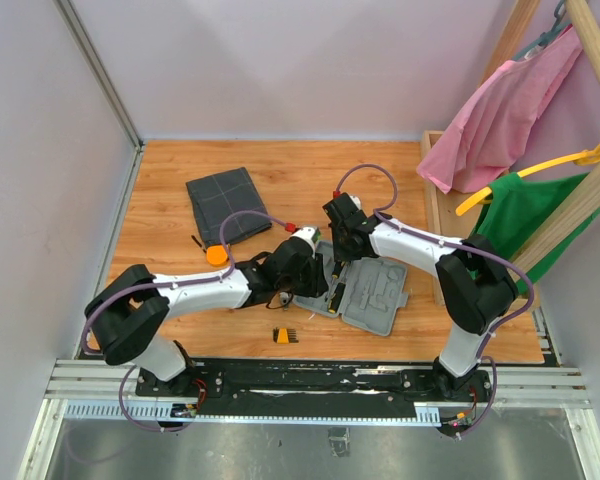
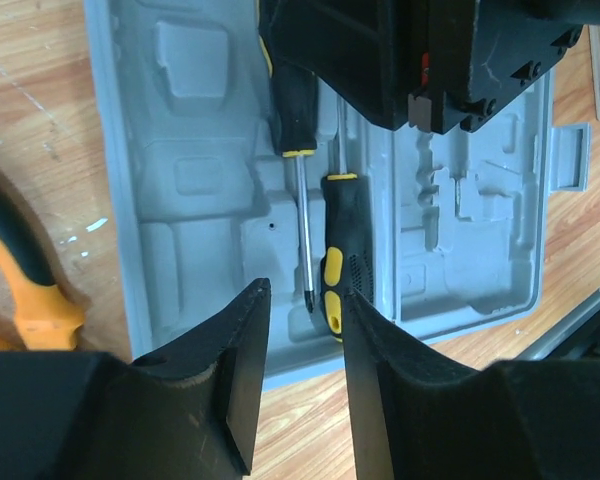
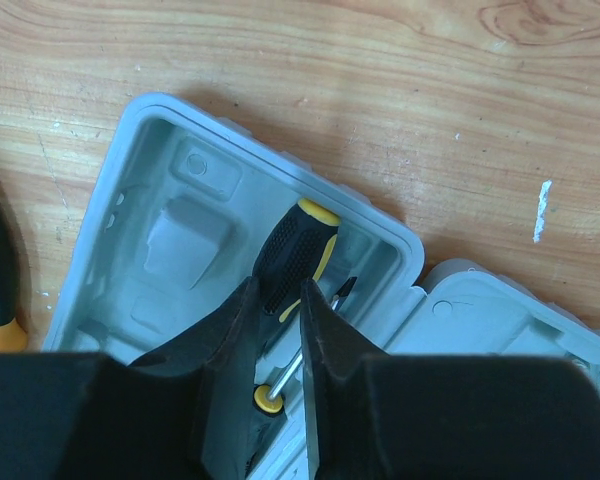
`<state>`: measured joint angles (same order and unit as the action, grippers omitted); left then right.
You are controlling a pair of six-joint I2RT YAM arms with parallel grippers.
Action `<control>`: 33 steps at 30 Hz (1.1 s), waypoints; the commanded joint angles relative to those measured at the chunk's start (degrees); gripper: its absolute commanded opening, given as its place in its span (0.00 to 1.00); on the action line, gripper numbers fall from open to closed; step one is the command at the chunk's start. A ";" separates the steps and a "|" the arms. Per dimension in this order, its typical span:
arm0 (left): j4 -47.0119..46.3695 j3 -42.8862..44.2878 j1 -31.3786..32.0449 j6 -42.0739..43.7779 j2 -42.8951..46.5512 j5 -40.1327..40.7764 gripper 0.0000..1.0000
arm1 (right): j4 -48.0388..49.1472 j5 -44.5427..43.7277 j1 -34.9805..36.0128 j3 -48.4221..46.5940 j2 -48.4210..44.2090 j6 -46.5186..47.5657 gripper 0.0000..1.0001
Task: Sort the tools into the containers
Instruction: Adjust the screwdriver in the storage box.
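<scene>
In the grey moulded case (image 2: 195,110) lie two black-and-yellow screwdrivers (image 2: 348,235); left claw (image 2: 305,292) spread, right claw (image 3: 277,290) unclear.

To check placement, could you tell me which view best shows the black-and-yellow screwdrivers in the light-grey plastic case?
The left wrist view: both black-and-yellow screwdrivers lie side by side in the light-grey plastic case. The right wrist view shows one handle and part of the other's shaft; the top view barely shows them.

The top view looks down from high at the near edge, taking in the whole counter (image 1: 310,170). Both wrist views sit close above the open case (image 1: 382,302), facing down; they share its screwdrivers (image 2: 346,235).
</scene>
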<state>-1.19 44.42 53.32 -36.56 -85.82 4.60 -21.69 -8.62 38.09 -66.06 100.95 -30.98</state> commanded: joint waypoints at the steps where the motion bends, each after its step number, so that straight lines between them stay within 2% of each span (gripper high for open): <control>1: -0.16 3.09 1.60 -1.45 -2.45 0.53 0.38 | -2.60 -2.22 -0.66 0.61 1.68 1.07 0.21; 10: 5.12 7.94 3.07 -2.28 -7.82 2.91 0.24 | -2.53 -1.88 -0.73 1.15 1.29 1.05 0.20; 19: 11.02 10.95 5.27 -2.12 -10.48 6.45 0.22 | -2.32 -1.99 -0.71 1.45 1.03 1.49 0.20; 24: 11.24 11.56 6.09 -2.50 -12.18 6.78 0.21 | -2.33 -2.19 -0.65 1.86 0.68 1.71 0.20; 33: 12.96 12.42 6.27 -2.06 -13.26 8.42 0.13 | -2.30 -2.17 -0.65 2.20 0.92 1.78 0.20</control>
<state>9.65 55.75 58.92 -38.83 -97.76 11.20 -21.37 -8.84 38.09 -65.91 100.86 -30.04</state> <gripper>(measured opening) 0.142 0.206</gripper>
